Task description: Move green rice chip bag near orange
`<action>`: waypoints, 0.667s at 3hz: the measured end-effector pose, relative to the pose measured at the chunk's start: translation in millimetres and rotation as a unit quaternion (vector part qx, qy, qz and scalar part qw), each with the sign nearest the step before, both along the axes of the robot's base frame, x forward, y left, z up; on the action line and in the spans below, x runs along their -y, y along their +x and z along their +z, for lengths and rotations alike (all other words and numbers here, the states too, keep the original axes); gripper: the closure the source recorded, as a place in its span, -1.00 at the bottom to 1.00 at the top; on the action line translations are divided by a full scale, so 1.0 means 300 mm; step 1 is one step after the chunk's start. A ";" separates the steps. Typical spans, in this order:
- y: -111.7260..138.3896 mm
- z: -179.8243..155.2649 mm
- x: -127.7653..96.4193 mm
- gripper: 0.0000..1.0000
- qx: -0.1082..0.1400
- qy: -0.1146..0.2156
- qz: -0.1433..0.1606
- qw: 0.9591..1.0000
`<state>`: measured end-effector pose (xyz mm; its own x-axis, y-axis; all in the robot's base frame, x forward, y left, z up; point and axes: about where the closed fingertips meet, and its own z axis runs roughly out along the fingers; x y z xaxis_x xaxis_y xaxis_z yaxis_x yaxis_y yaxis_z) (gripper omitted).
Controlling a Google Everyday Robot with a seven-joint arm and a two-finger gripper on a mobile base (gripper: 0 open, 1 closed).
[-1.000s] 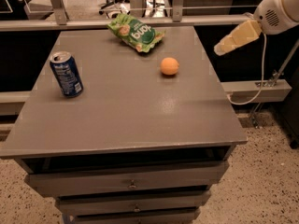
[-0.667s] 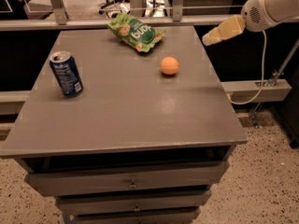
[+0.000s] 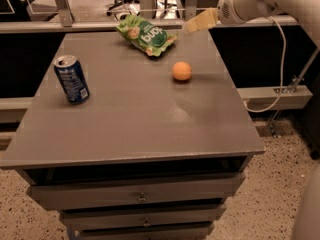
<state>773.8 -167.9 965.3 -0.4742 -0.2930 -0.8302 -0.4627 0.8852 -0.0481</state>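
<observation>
The green rice chip bag (image 3: 146, 35) lies flat at the far middle of the grey table top (image 3: 130, 119), its lettering facing up. The orange (image 3: 182, 71) sits on the table a short way to the front right of the bag, apart from it. My gripper (image 3: 192, 25) hangs above the table's far right corner, to the right of the bag and behind the orange, at the end of the white arm (image 3: 255, 1). It holds nothing.
A blue soda can (image 3: 72, 79) stands upright at the table's left side. The table has drawers (image 3: 140, 197) below its front edge. A rail (image 3: 100, 26) runs behind the table. A cable (image 3: 280, 69) hangs at the right.
The arm has swung left and farther back; my gripper went from right of the table's edge to above its far right corner, closer to the bag. The objects have not moved.
</observation>
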 end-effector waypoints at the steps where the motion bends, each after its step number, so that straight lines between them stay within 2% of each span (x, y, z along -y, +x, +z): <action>1: 0.088 -0.007 -0.129 -1.00 -0.003 0.005 0.006 1.000; 2: 0.112 -0.006 -0.174 -1.00 -0.003 0.008 0.010 1.000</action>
